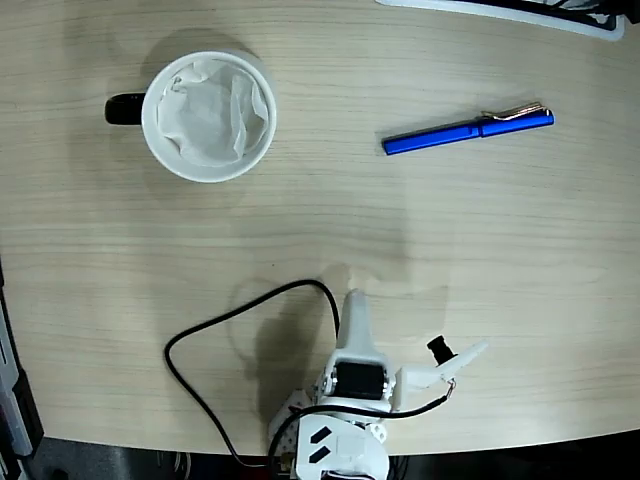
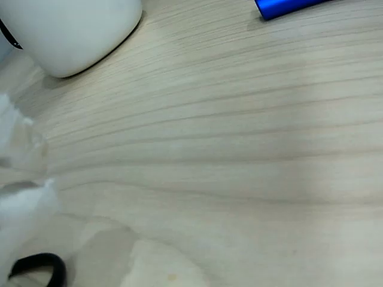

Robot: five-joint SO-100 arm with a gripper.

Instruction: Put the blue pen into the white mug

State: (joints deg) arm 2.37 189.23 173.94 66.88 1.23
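1. Fixed view: the blue pen (image 1: pixel 467 131) is seen lying flat on the wooden surface (image 1: pixel 320 230), toward the upper right, tilted slightly, with its silver clip (image 1: pixel 514 111) at the right end.
2. The pen is judged light, stiff and glossy, so it may slip or roll; a hold across the barrel near its middle, clear of the clip, is judged best.
3. The white mug (image 1: pixel 208 116) is seen upright at the upper left, well apart from the pen, its black handle (image 1: pixel 124 108) pointing left and crumpled tissue (image 1: pixel 212 110) lining its inside; the lining is judged soft enough to cushion a dropped pen.
4. The gripper (image 1: pixel 440 365) is held low near the bottom edge, far from both things; its fingers appear closed and nothing is pinched.
5. A black cable (image 1: pixel 215 330) loops beside the arm, and a white object's edge (image 1: pixel 500 12) shows at the top right; nothing is seen between gripper, pen and mug.
6. Wrist view: only the mug's wall (image 2: pixel 72 30) and the pen's tip (image 2: pixel 281 7) are caught at the top.
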